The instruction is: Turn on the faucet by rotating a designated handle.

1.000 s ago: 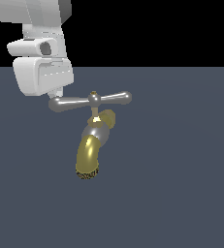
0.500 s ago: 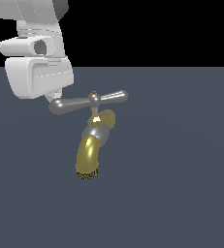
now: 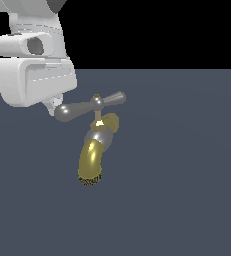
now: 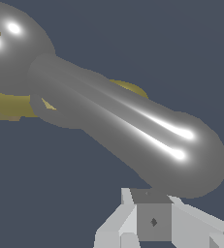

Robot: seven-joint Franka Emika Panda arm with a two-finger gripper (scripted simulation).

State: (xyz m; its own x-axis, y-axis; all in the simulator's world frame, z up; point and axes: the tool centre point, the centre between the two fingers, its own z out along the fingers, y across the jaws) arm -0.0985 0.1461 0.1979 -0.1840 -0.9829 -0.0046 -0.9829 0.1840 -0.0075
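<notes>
The faucet (image 3: 91, 159) stands mid-scene in the exterior view, its curved gold spout ending in a rough dark rim. On top lies the handle (image 3: 89, 106), a grey crossbar tilted so that the arm on the exterior view's left sits lower. My gripper (image 3: 52, 107) is just behind that arm's knob, its white hand filling the upper left. In the wrist view the handle (image 4: 128, 126) fills the frame, with gold faucet parts (image 4: 11, 104) behind it. My gripper (image 4: 152, 220) shows shut, its tip right against the knob, clasping nothing.
A flat dark grey floor (image 3: 187, 200) spreads all around the faucet, with black background above it. The white hand and wrist (image 3: 34, 75) loom over the exterior view's upper left.
The hand has moved toward the exterior view's left and lower. The crossbar has rotated with it: its left knob swung nearer and lower, its right arm rose and receded.
</notes>
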